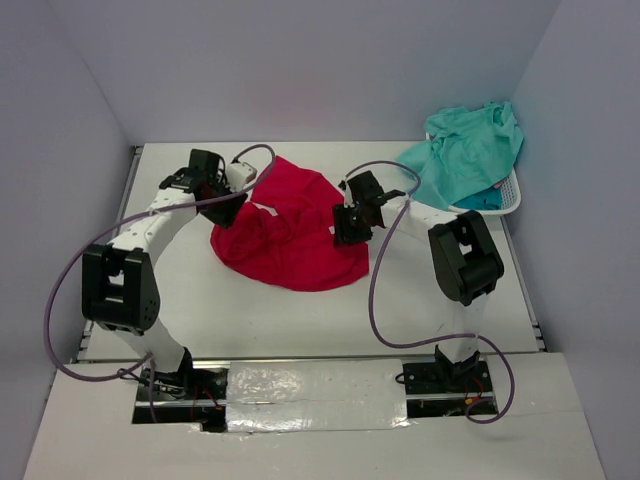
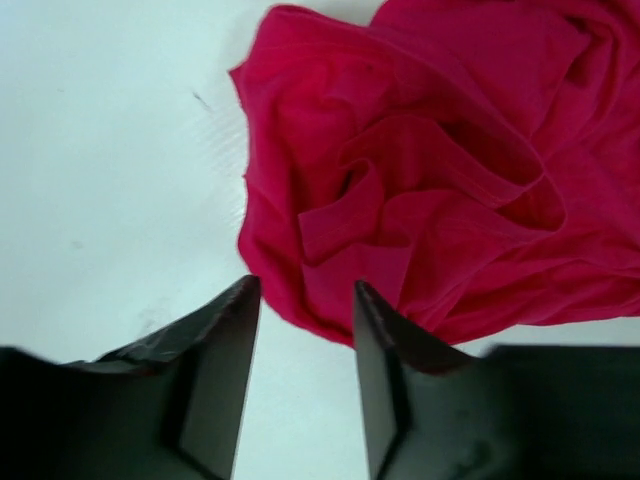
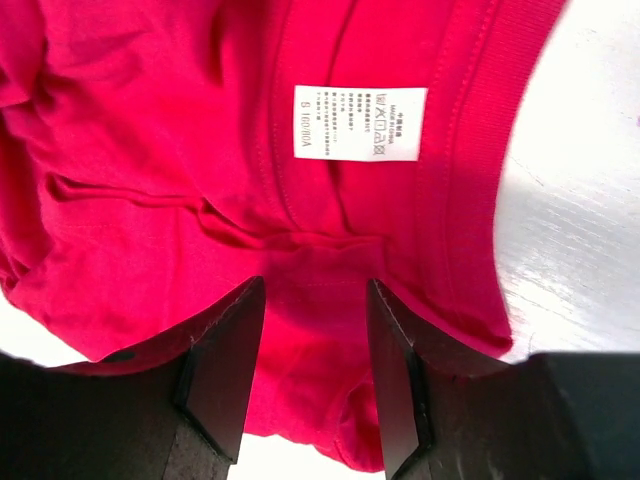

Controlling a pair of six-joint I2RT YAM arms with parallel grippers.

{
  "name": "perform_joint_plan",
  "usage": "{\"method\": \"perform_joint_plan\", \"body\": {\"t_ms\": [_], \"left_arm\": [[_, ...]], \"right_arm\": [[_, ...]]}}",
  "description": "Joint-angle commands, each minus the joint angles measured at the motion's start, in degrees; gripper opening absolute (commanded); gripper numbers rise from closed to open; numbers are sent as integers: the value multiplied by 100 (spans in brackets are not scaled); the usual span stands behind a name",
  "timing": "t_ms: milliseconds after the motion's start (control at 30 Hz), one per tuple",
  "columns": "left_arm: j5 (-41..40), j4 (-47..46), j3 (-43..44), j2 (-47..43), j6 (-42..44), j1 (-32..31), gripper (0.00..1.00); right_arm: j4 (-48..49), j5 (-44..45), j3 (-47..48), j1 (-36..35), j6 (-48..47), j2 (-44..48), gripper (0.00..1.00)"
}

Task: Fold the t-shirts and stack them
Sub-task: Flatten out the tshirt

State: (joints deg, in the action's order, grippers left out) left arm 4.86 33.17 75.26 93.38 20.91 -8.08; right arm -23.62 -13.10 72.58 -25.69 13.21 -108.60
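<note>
T-shirt [image 1: 290,240] (crimson, crumpled) lies ahead of left tool [image 2: 305,285] and under right tool [image 3: 315,285], both part-open, empty.

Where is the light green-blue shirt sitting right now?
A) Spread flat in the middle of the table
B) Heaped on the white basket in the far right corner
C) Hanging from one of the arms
B: the light teal shirt is heaped over the white basket in the far right corner, and only the red shirt lies mid-table.
</note>
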Motion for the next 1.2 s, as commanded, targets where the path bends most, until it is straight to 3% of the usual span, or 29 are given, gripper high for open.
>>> {"method": "perform_joint_plan", "body": {"t_ms": [0, 167, 300, 333, 367, 467, 500, 533, 600, 867, 1000, 1167], "left_arm": [[147, -64, 23, 399, -69, -27, 57], [155, -12, 454, 1120, -201, -27, 62], [217, 163, 367, 1446, -263, -27, 56], [199, 164, 218, 1402, -262, -27, 51], [164, 155, 165, 1350, -245, -27, 30], [68, 286, 102, 1095, -166, -19, 0], [50, 339, 102, 1025, -148, -10, 0], [-28, 435, 111, 850, -140, -10, 0], [-222, 567, 198, 673, -218, -10, 0], [-811, 1761, 252, -250, -210, 578, 0], [-1172, 2123, -536, -540, 71, 1051, 0], [-838, 2300, -1355, -795, 317, 1309, 0]], "right_arm": [[41, 185, 116, -6, 41, -64, 53], [41, 220, 187, -59, -3, -267, 54], [23, 265, 152, -76, 6, -425, 54], [85, 282, 117, -76, 23, -434, 54], [111, 291, 116, -76, 32, -443, 53], [77, 160, 213, -76, -29, -452, 48], [50, 89, 257, -76, -64, -443, 45], [41, 10, 274, -94, -134, -417, 21], [128, -113, 231, -129, -213, -242, 0], [322, 80, -910, -304, -179, 1180, 0], [262, 36, -1657, -401, 49, 1771, 0], [261, -43, -2361, -848, 357, 2623, 0]]}}
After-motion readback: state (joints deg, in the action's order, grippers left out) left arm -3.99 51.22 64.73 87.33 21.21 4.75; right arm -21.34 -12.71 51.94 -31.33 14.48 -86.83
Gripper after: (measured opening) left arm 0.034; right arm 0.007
